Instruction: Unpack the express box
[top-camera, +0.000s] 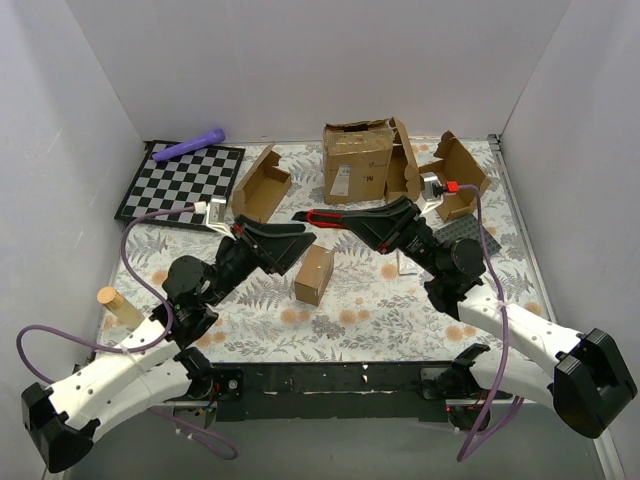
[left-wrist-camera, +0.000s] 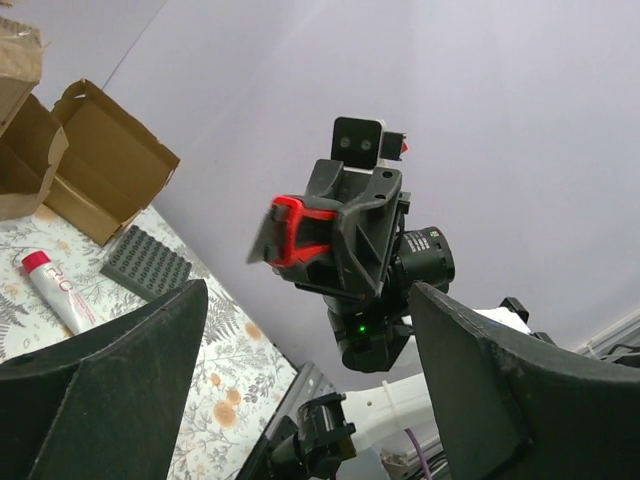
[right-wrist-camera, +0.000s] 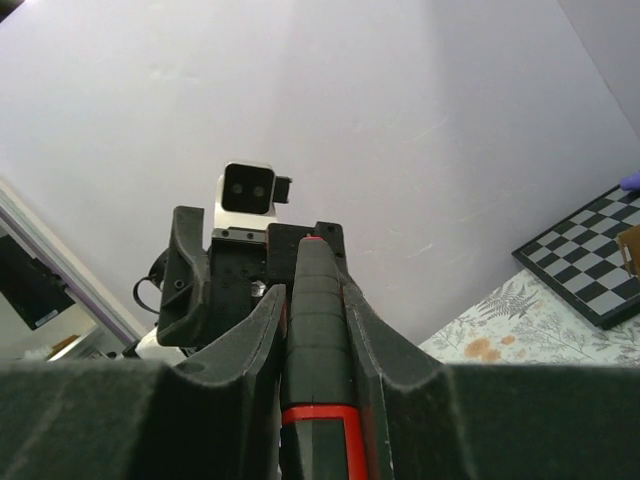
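The express box (top-camera: 314, 274), a small plain brown cardboard box with its lid shut, stands on the floral table between the two grippers. It is out of view in both wrist views. My left gripper (top-camera: 303, 242) is open and empty, raised just left of and above the box, its fingers (left-wrist-camera: 120, 390) wide apart. My right gripper (top-camera: 362, 219) is shut on a red and black utility knife (top-camera: 322, 218) that points left over the box. The knife also shows in the left wrist view (left-wrist-camera: 293, 230) and the right wrist view (right-wrist-camera: 318, 340).
A large carton with a white label (top-camera: 358, 162) stands at the back. Open mailer boxes lie at the back left (top-camera: 262, 185) and back right (top-camera: 458, 175). There is also a chessboard (top-camera: 180, 180), a purple object (top-camera: 190, 146), a wooden peg (top-camera: 118, 305), a grey studded plate (left-wrist-camera: 145, 262) and a red-capped tube (left-wrist-camera: 58, 285).
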